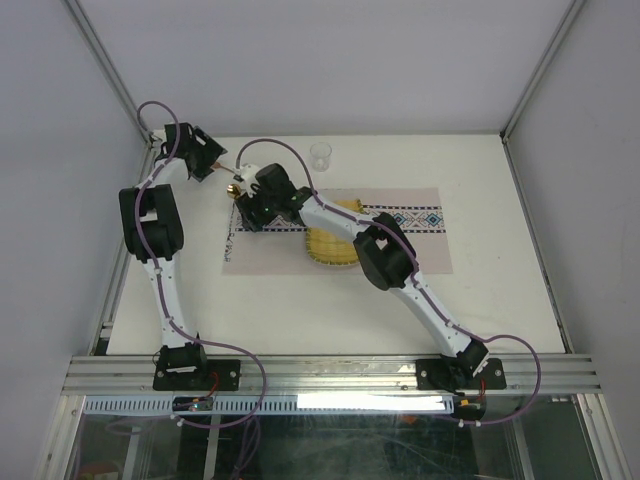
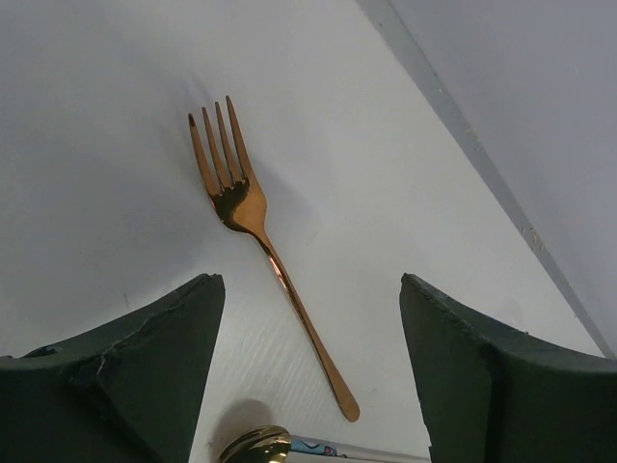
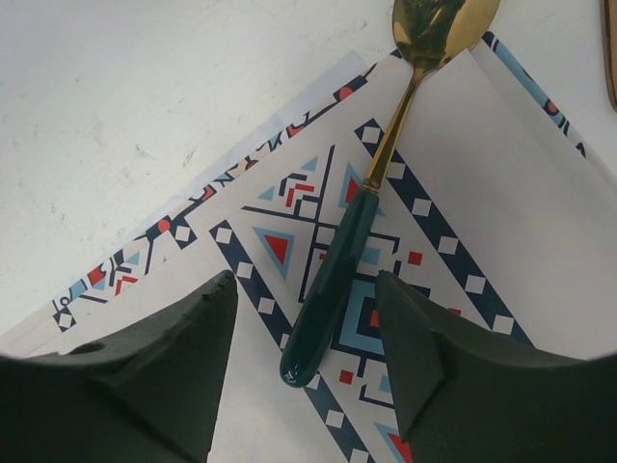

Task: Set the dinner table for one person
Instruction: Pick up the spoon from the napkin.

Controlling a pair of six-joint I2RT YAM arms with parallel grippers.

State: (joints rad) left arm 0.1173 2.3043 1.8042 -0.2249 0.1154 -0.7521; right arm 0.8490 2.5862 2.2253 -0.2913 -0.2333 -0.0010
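The left gripper (image 2: 310, 285) is hovering open over the fork (image 2: 253, 217) lying far left on the dinner table (image 1: 300, 310). The right gripper (image 3: 307, 285) is straddling, jaws open, the spoon (image 3: 349, 256) handle on the placemat (image 3: 511, 231)

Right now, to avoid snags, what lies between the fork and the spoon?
Only bare dinner table; the left wrist view shows it between the fork and the spoon.
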